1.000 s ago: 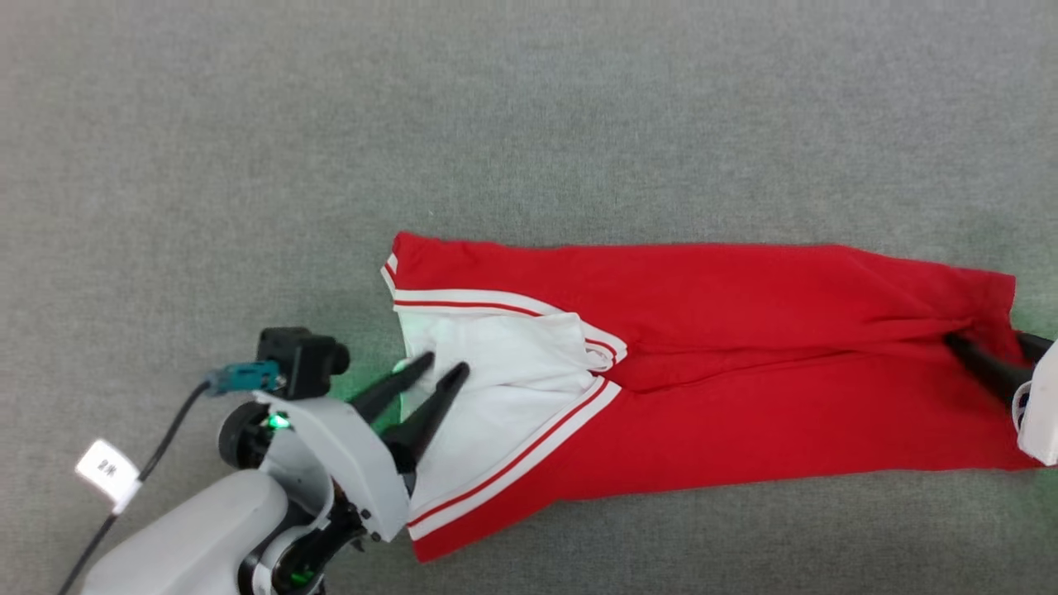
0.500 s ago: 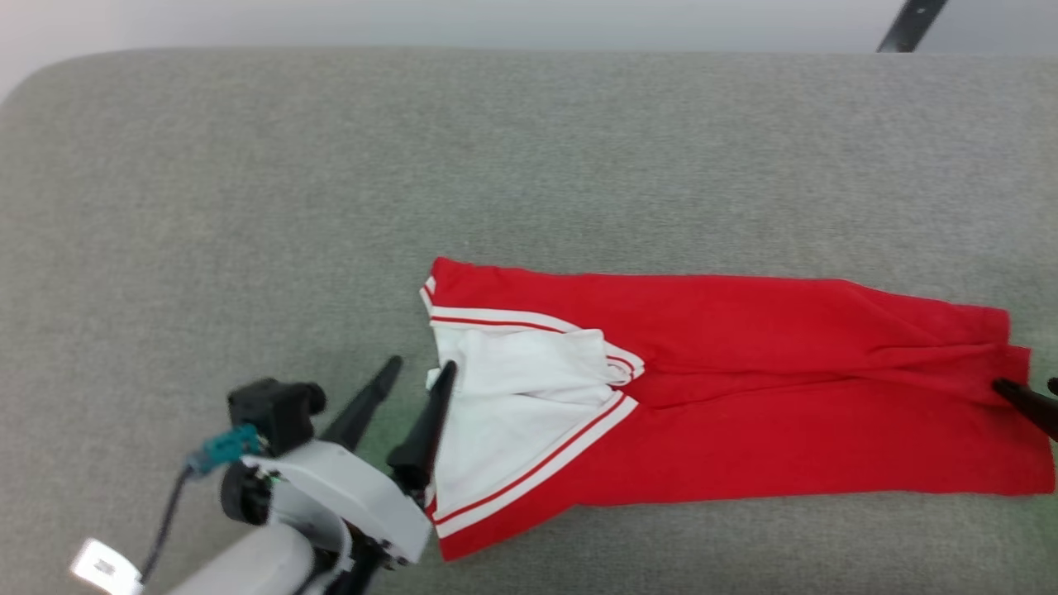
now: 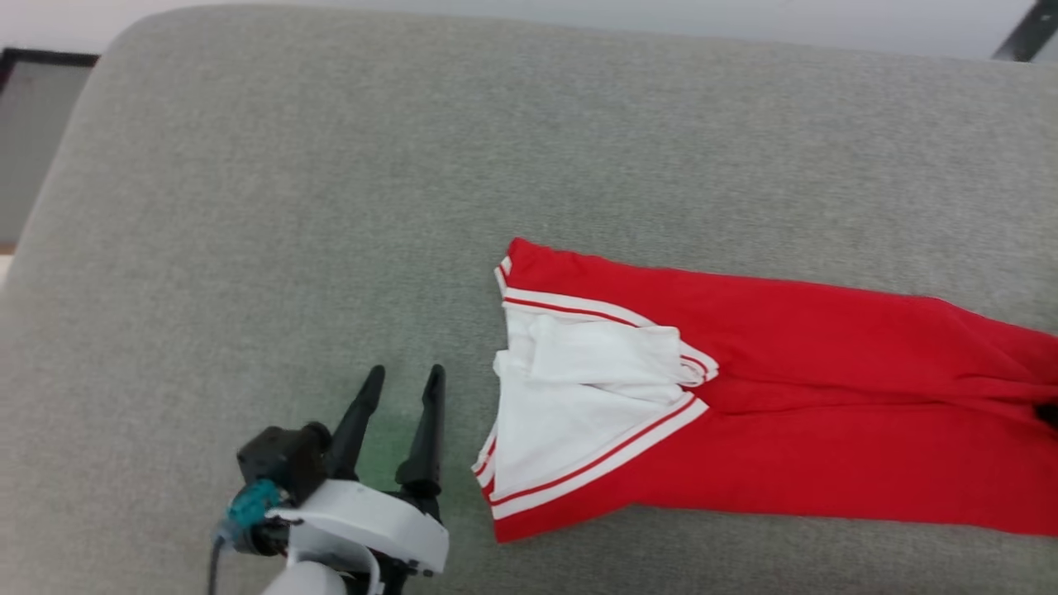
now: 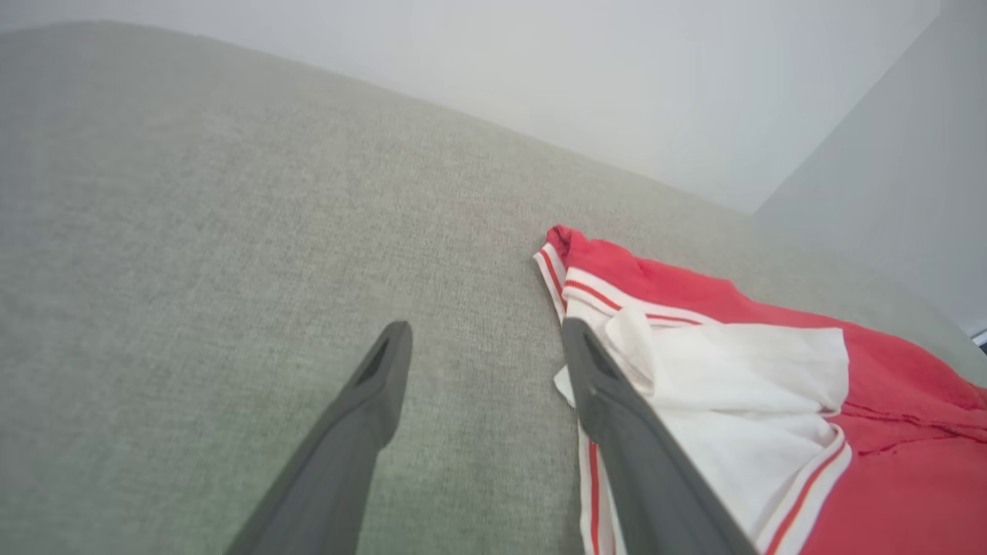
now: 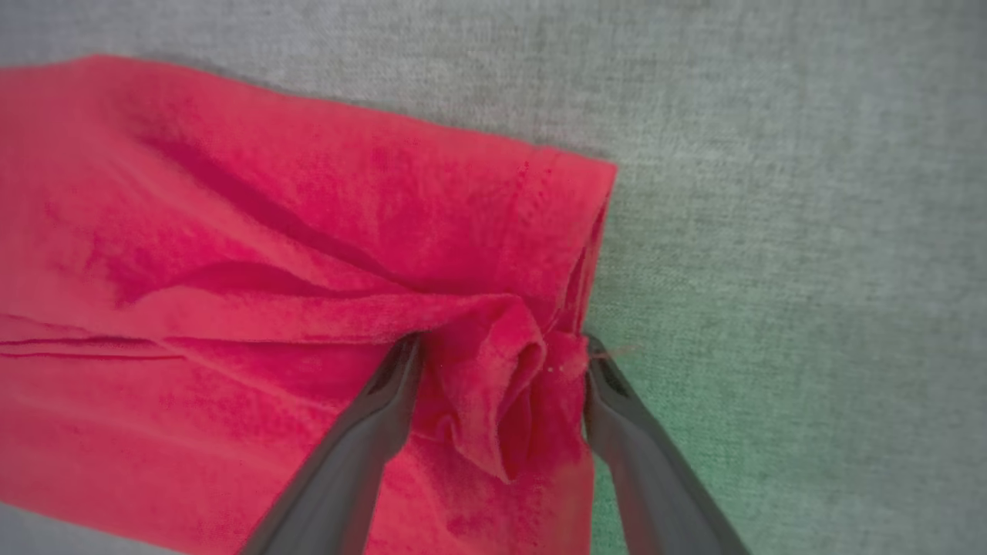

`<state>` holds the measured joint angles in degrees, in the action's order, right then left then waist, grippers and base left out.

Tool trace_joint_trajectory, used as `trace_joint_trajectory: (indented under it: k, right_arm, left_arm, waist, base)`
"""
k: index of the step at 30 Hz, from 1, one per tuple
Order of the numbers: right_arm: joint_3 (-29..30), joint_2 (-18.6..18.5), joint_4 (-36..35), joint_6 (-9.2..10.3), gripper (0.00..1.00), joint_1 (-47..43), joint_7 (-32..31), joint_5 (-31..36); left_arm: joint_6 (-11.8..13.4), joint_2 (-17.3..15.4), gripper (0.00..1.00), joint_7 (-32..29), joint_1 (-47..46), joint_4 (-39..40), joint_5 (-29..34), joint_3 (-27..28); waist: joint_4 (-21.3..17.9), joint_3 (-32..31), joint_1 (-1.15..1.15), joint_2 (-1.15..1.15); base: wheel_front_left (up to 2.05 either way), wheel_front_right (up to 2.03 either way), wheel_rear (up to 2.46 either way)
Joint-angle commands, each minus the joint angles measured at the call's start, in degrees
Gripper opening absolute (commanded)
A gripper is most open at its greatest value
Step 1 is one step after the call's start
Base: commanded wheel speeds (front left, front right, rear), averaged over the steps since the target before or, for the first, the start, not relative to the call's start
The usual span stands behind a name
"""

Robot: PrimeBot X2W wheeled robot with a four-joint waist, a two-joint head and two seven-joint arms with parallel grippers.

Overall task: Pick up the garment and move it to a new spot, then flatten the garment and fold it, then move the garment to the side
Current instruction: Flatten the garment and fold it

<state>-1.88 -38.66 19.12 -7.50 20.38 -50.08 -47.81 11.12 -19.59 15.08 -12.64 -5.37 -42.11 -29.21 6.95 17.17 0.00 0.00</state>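
Grey woven cushion surface (image 3: 248, 248) open left of and beyond left gripper (image 3: 405, 373); red soft-fabric T-shirt with white sleeves (image 3: 785, 397) lies flat just to its right; raised red pucker (image 5: 493, 401) sits between right gripper (image 5: 501, 347) spread fingers, possibly touching both; open cushion past the hem (image 5: 597, 223).

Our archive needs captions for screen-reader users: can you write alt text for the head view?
A red garment with a white sleeve lies in a long flat strip across a grey cushion. The robot's left hand is just off its sleeve end, open and not touching it.
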Motion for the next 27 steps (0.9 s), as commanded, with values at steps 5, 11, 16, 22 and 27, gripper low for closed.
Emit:
trace_joint_trajectory:
  k: [5, 11, 16, 22, 27]
  right_arm:
    - [0.4, 1.7, 0.9, 0.01, 1.0, -2.6, -2.1, 1.1]
    - [1.8, 2.1, 0.5, -0.01, 1.0, -4.1, -3.7, 2.2]
    - [3.9, 2.4, 0.1, 0.0, 1.0, -5.1, -4.6, 3.0]
    - [4.6, 4.4, 0.2, 0.0, 1.0, -6.7, -4.4, 4.6]
    - [4.4, 6.1, 0.9, 0.0, 0.0, -6.2, -2.9, 5.0]
  left_arm:
    - [-2.5, 5.0, 1.0, 0.0, 2.8, -1.1, 11.4, 5.3]
    - [-5.0, 8.6, 1.0, 0.0, 4.6, -1.6, 20.1, 9.6]
    - [-7.4, 11.4, 1.0, 0.0, 5.6, -1.8, 25.1, 14.1]
    - [-10.3, 13.8, 1.0, 0.0, 5.9, -2.2, 29.1, 17.5]
    - [-12.2, 15.1, 1.0, 0.0, 5.5, -3.1, 31.0, 19.1]
  waist:
    - [2.6, -0.4, 0.0, 0.0]
    - [3.1, -1.0, 0.0, 0.0]
    - [3.0, -1.4, 0.0, 0.0]
    - [2.6, -1.0, 0.0, 0.0]
    - [2.7, -0.4, 0.0, 0.0]
  base:
    - [0.0, 0.0, 0.0]
    - [0.0, 0.0, 0.0]
    - [0.0, 0.0, 0.0]
    - [0.0, 0.0, 0.0]
    - [0.0, 0.0, 0.0]
